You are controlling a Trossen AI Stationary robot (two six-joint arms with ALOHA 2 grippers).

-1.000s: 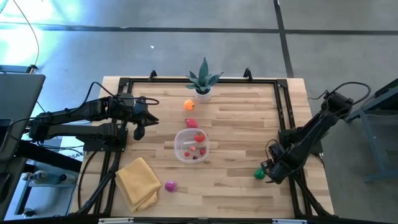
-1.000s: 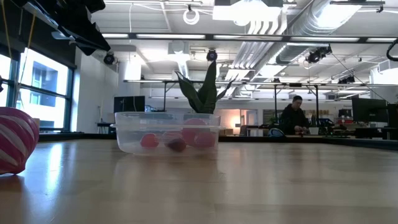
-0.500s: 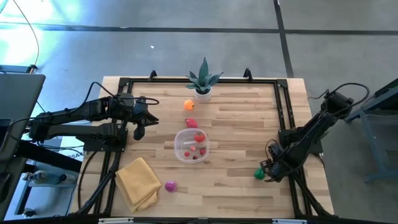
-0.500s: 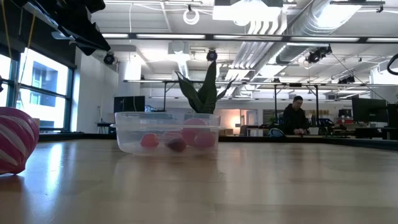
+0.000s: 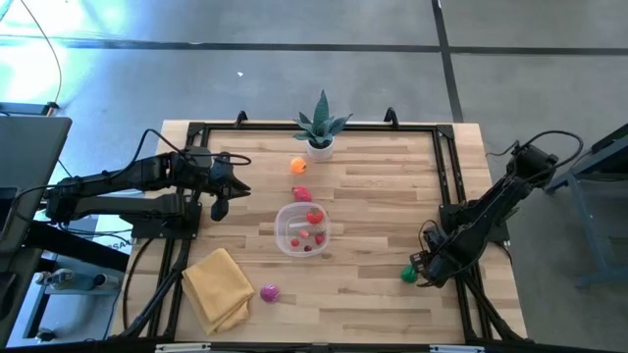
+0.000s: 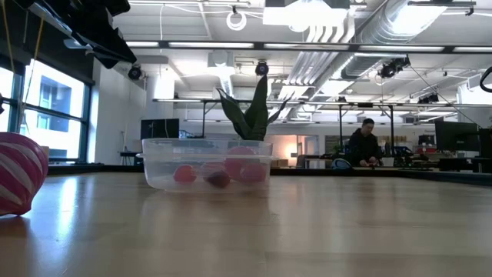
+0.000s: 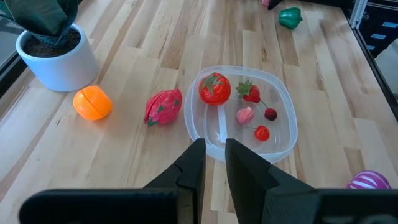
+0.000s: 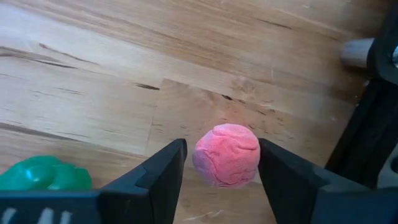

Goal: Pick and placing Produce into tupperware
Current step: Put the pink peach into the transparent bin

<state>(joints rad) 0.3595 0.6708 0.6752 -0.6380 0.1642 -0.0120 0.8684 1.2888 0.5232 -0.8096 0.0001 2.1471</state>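
- The tupperware (image 5: 302, 228) sits near the table's middle, holding a red tomato-like piece (image 7: 214, 88), a strawberry (image 7: 250, 92), a pink piece (image 7: 245, 115) and two small red bits.
- Around the container: a pink dragon-fruit piece (image 5: 302, 195) just beside it at 12 o'clock, an orange piece (image 5: 298, 166) farther along that line, and beyond it the potted plant (image 5: 321, 127) at the far edge.
- A folded yellow cloth (image 5: 218, 287) lies at 8 o'clock from the container, with a striped magenta piece (image 5: 269, 292) just beside the cloth's right side.
- The left gripper (image 5: 222, 199) hangs at 10 o'clock from the container, apart from it, fingers slightly apart and holding nothing.
- The right gripper (image 8: 217, 167) is low at the table's right edge, at 4 o'clock from the container; its fingers (image 8: 163, 171) flank a pink ball (image 8: 227, 155), narrow gaps on both sides, not yet pinching.
- A green pepper piece (image 5: 409, 274) lies just beside that gripper, outside the fingers.
- The black frame rail (image 5: 454, 186) runs close along the right gripper's side.
- Against the earlier frames, nothing on the table has shifted; the right arm sits slightly lower.
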